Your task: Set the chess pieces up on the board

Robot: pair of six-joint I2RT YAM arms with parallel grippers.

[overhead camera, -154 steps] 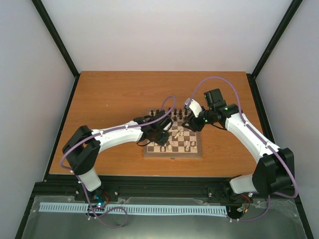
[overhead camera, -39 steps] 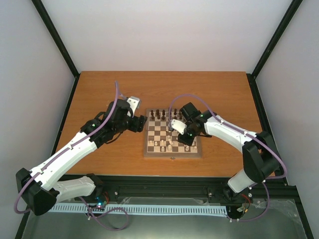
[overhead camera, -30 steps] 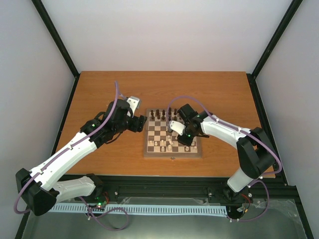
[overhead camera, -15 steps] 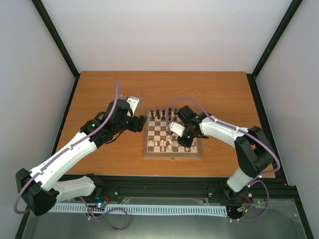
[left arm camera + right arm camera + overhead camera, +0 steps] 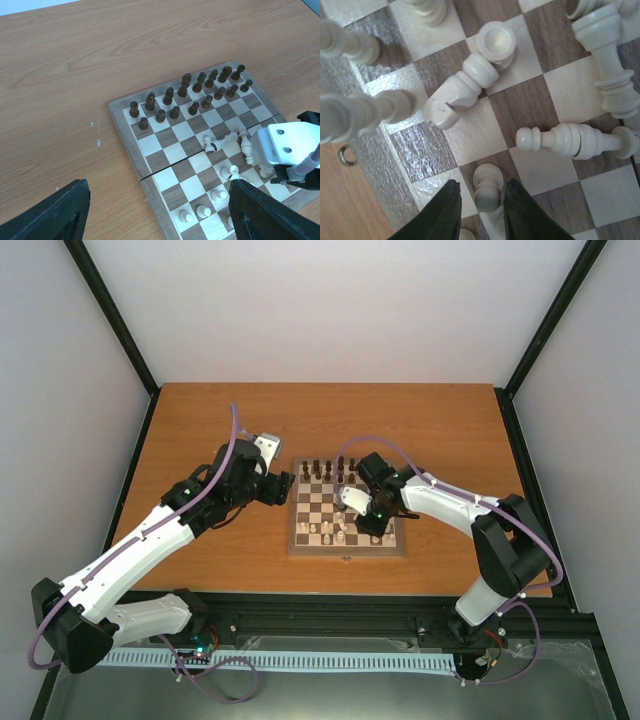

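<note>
The board lies mid-table. Dark chess pieces stand in two rows along its far side. Cream chess pieces lie and stand scattered on the near half. My right gripper is low over the board's near right part. It is open, its fingers straddling an upright cream pawn with a small gap on each side. A fallen knight and a fallen bishop lie just beyond. My left gripper hovers open and empty over the board's left edge.
Bare wooden table surrounds the board. A small metal latch sticks out of the board's border. More cream pieces stand close to the right gripper. The right wrist's white housing shows over the board in the left wrist view.
The right gripper's jaws have drawn closer together, leaving the cream pawn standing between them. The right arm moved lower. The left arm has moved up and to the left.
</note>
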